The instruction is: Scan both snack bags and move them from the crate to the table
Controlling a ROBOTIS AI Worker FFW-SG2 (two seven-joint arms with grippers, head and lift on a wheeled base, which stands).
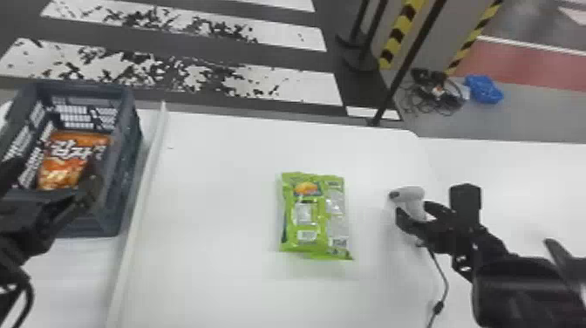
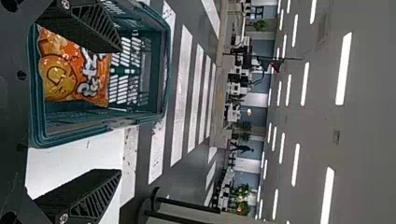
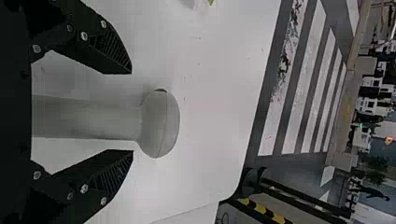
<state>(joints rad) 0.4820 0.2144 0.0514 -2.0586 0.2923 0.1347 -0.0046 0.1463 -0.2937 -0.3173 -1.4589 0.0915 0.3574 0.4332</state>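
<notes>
The orange snack bag (image 1: 72, 161) lies inside the crate (image 1: 115, 174), with the left pincer (image 1: 56, 174) over the crate's near end, fingers apart. The green snack bag (image 1: 311, 216) lies flat on the white worktop (image 1: 209, 209), between the crate and the handheld scanner (image 1: 407, 194), whose handle is between the right pincer's (image 1: 413, 211) parted fingers.
</notes>
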